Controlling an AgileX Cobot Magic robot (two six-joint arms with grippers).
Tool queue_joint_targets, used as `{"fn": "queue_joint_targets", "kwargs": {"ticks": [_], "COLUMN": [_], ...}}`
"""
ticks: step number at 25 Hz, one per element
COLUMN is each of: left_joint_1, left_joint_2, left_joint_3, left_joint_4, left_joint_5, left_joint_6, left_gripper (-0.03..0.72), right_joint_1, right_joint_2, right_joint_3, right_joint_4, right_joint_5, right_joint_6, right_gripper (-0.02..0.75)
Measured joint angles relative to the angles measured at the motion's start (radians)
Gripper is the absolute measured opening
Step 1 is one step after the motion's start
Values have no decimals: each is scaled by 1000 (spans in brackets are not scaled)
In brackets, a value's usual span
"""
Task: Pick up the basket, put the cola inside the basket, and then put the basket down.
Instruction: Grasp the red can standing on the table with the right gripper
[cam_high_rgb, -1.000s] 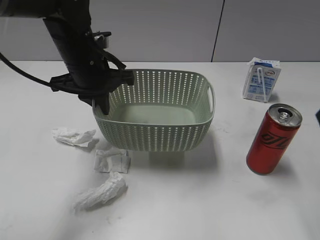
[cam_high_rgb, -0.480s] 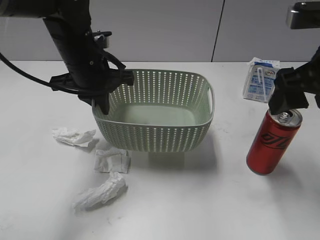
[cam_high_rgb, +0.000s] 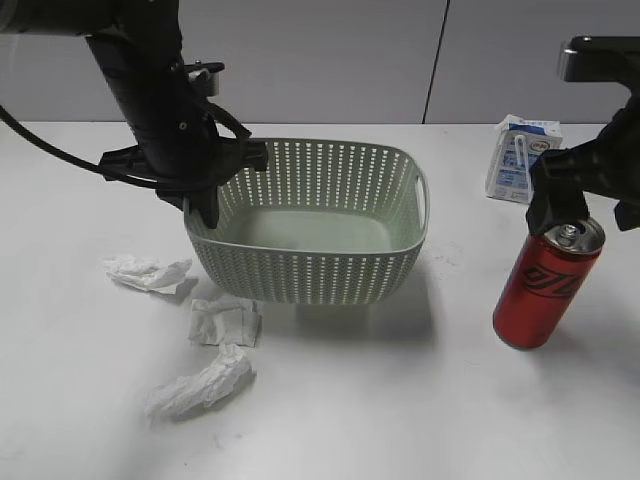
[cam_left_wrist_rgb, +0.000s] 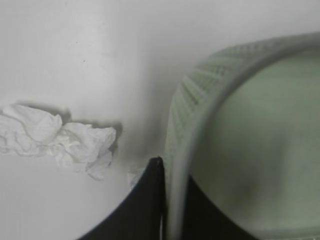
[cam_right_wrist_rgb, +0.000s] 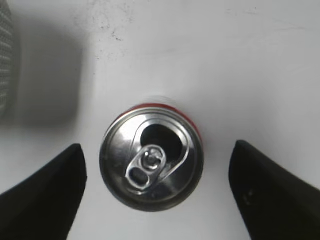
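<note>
The sage-green perforated basket (cam_high_rgb: 330, 225) is at the table's middle, held slightly off the table with a shadow under it. My left gripper (cam_high_rgb: 200, 205) is shut on the basket's left rim; the left wrist view shows the rim (cam_left_wrist_rgb: 182, 165) pinched between the dark fingers (cam_left_wrist_rgb: 172, 200). The red cola can (cam_high_rgb: 545, 280) stands upright at the right. My right gripper (cam_high_rgb: 575, 215) is open just above the can's top. In the right wrist view the silver can top (cam_right_wrist_rgb: 151, 165) lies between the two spread fingers (cam_right_wrist_rgb: 157, 185), untouched.
A white-and-blue drink carton (cam_high_rgb: 522, 158) stands behind the can. Several crumpled white tissues (cam_high_rgb: 200, 385) lie left and front-left of the basket; one shows in the left wrist view (cam_left_wrist_rgb: 55, 137). The basket's wall edge shows at the right wrist view's left (cam_right_wrist_rgb: 5, 60).
My right arm came into view from the right and moved in over the can's top, shifting slightly left. The left gripper and basket have stayed put.
</note>
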Motion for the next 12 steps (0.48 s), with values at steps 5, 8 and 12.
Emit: {"fn": "queue_joint_targets", "kwargs": {"ticks": [5, 8, 12], "left_joint_1": [0, 0, 0], "left_joint_2": [0, 0, 0], "left_joint_3": [0, 0, 0], "left_joint_4": [1, 1, 2], "left_joint_5": [0, -2, -2], "left_joint_6": [2, 2, 3], "left_gripper": [-3, -3, -3], "right_joint_1": [-6, -7, -7], "right_joint_2": [36, 76, 125], "right_joint_3": [0, 0, -1], "right_joint_4": [14, 16, 17], "right_joint_5": [-42, -42, -42], "right_joint_6": [1, -1, -3], "right_gripper": [675, 675, 667]}}
